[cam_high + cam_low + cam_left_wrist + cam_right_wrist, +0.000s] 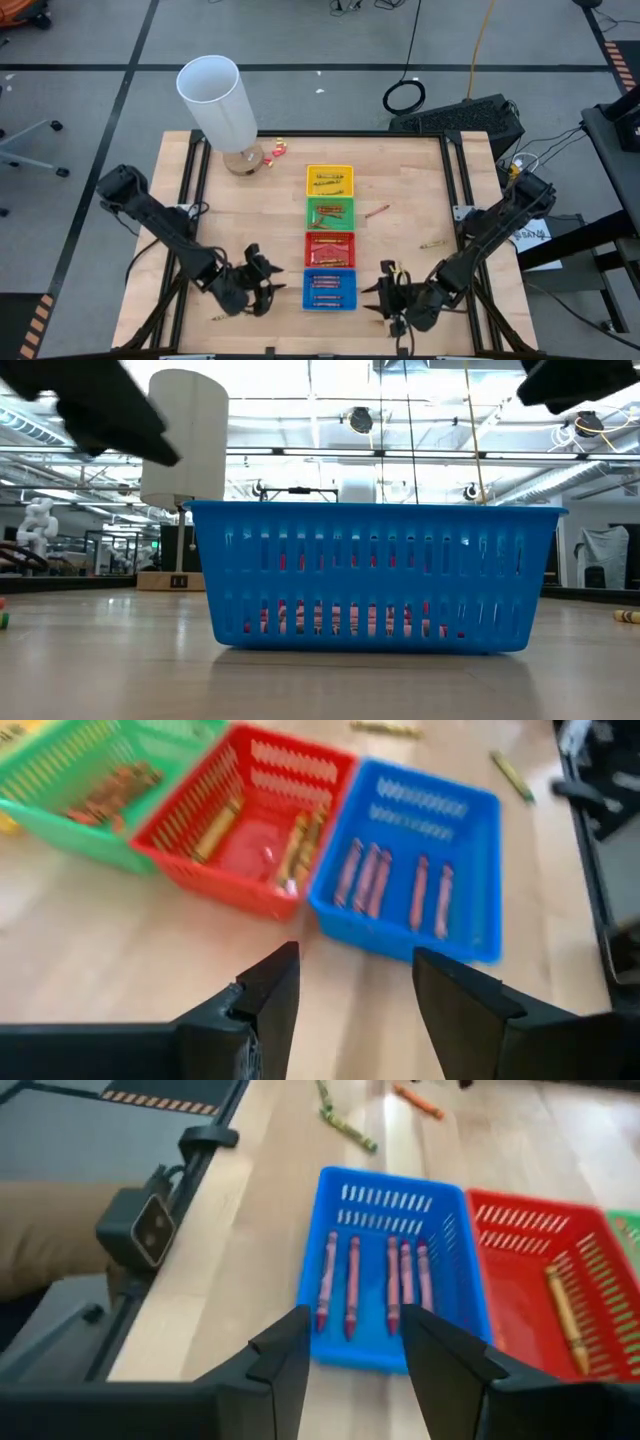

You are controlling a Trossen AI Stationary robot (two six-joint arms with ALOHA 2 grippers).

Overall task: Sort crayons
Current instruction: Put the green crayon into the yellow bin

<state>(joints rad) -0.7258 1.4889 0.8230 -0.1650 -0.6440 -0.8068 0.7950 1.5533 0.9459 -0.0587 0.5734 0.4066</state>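
Wooden table (250, 200), and most crayons are already binned, so this looks nearly finished. Left gripper (355, 990) hangs with fingers spread and empty, the blue tray (470, 850) just ahead of its tips holding five reddish crayons (392, 882). Right gripper (355, 1355) is also spread and empty, facing that tray's other side. Leftovers I'd guess: an olive stray (347, 1128) and an orange one (417, 1101) well beyond its fingers.

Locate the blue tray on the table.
In the high view the blue tray sits at the near end of the tray row, touching the red tray, between the left gripper and right gripper.
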